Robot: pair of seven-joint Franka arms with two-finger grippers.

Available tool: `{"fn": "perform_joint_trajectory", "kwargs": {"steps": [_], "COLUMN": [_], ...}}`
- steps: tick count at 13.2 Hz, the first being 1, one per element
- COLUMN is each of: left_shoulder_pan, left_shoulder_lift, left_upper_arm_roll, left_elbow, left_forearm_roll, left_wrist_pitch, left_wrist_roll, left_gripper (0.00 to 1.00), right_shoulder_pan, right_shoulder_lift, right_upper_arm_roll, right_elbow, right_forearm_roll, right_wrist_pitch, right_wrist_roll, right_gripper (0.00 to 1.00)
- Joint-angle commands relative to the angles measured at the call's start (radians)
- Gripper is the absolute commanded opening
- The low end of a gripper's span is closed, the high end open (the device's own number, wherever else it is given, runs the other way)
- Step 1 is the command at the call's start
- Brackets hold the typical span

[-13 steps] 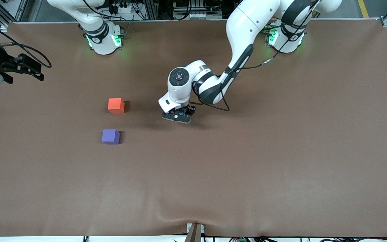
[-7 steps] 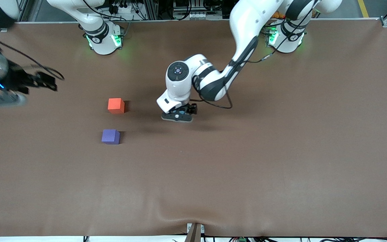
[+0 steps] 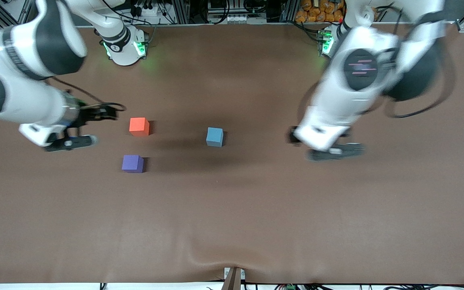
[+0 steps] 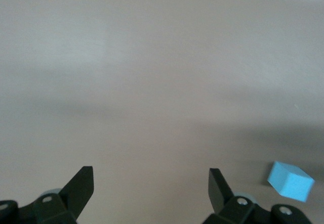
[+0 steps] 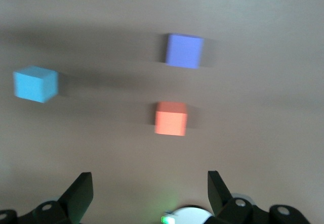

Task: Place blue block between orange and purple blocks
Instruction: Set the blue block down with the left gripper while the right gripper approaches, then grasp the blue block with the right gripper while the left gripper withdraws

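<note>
- Front view: the small sky-blue matte cube (image 3: 214, 136) sits alone on the brown table (image 3: 256, 225), with nothing touching it.
- The blue cube is well apart from the other two cubes, toward my left arm's end of the table.
- The small orange-red matte cube (image 3: 139, 126) and the small violet-purple matte cube (image 3: 132, 164) sit near each other with a gap between them. The purple one is nearer to the front camera.
- The gap between orange and purple has no cube in it.
- My left gripper (image 3: 334, 151) is up over bare table, past the blue cube toward my left arm's end. In my left wrist view, my fingers (image 4: 81, 186) are spread wide and hold nothing.
- My right gripper (image 3: 70, 142) is over the table beside the orange and purple cubes, at my right arm's end. Its fingers (image 5: 80, 191) are spread wide too, with nothing in them.
</note>
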Motion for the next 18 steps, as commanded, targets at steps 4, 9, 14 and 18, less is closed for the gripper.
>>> {"fn": "perform_joint_trajectory", "kwargs": {"steps": [4, 9, 14, 18], "left_shoulder_pan": [0.274, 0.297, 0.372, 0.371], "left_shoulder_lift": [-0.19, -0.336, -0.409, -0.405], "left_upper_arm_roll": [-0.024, -0.026, -0.044, -0.046], "left_elbow": [-0.094, -0.243, -0.3, -0.289], "left_forearm_roll": [-0.006, -0.012, -0.05, -0.043], "left_wrist_pitch": [-0.077, -0.062, -0.071, -0.073], "left_wrist_roll": [0.28, 0.297, 0.349, 0.349], "left_gripper": [1.0, 1.0, 1.0, 1.0], "right_shoulder_pan": [0.238, 0.367, 0.449, 0.45], "right_shoulder_lift": [0.06, 0.236, 0.37, 0.372], "right_upper_arm_roll": [0.026, 0.026, 0.024, 0.023], "right_elbow": [-0.146, -0.168, -0.168, -0.201], "right_forearm_roll": [0.017, 0.017, -0.002, -0.023], "right_wrist_pitch": [0.298, 0.567, 0.765, 0.768], "right_wrist_roll": [0.338, 0.501, 0.637, 0.641], "right_gripper": [1.0, 1.0, 1.0, 1.0]}}
